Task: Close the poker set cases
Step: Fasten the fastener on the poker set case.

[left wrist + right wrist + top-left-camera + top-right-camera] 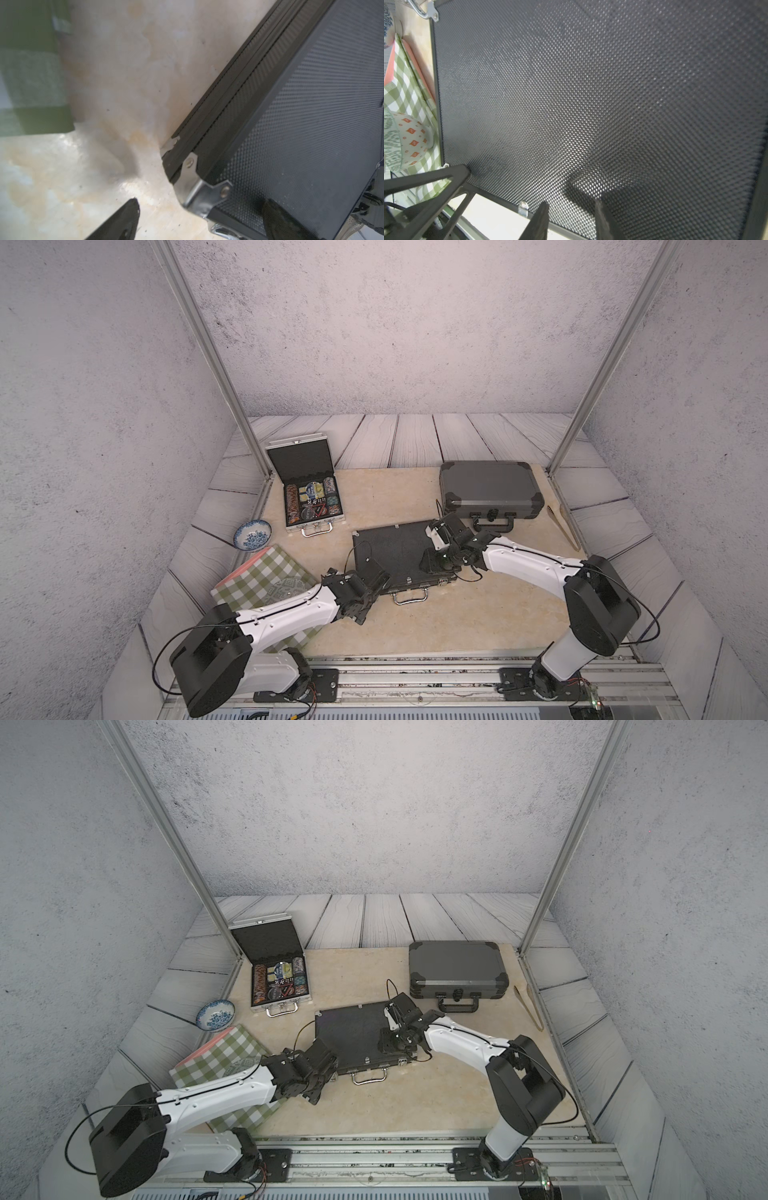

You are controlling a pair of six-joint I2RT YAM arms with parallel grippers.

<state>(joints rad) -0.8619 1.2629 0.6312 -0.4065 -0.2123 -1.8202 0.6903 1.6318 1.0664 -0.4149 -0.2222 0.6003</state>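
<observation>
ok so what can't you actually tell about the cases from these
- black case latches: too small in both top views to tell if fastened
- silver case chips: markings too small in both top views
- checked cloth: blurred in the left wrist view

Silver case (312, 499), left rear: open, lid upright, chips (292, 499) showing inside. Black case (395, 556), centre: dimpled lid down, lying flat. Grey case (490, 489), right rear: shut, lying flat. Silver and grey cases well apart.
</observation>
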